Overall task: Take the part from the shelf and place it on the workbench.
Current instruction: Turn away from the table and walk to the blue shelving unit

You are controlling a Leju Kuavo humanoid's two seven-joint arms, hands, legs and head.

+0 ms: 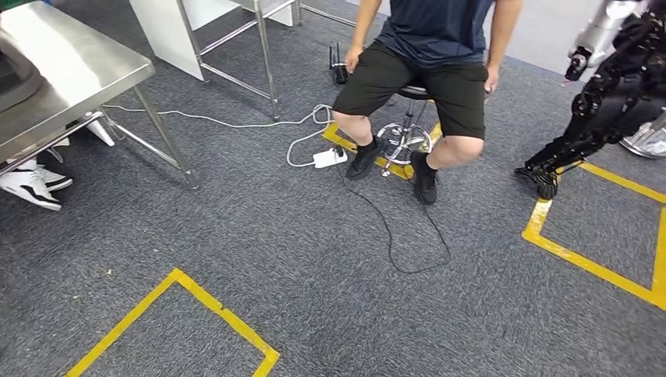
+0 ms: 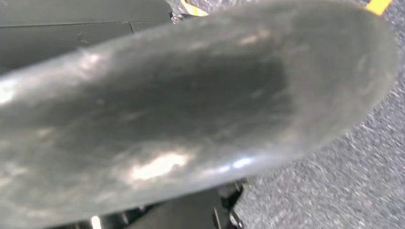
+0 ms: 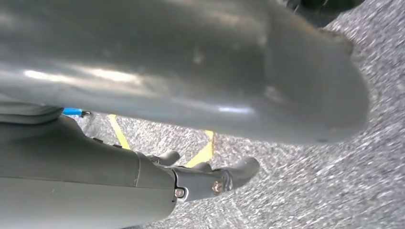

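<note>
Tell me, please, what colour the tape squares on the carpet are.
Yellow; the tape squares show best in the head view.

Grey carpet floor (image 1: 259, 259) marked with yellow tape squares (image 1: 192, 294). A white power strip (image 1: 329, 158) lies on it beside the wheeled stool (image 1: 404, 135); white and black cables trail from the strip across the carpet.

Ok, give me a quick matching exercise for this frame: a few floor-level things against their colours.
Things:
1. power strip
2. floor tape square
3. carpet
4. seated person's shorts

Colours:
a. grey
b. black
c. white
d. yellow

Pairs: 1-c, 2-d, 3-a, 4-b
</note>
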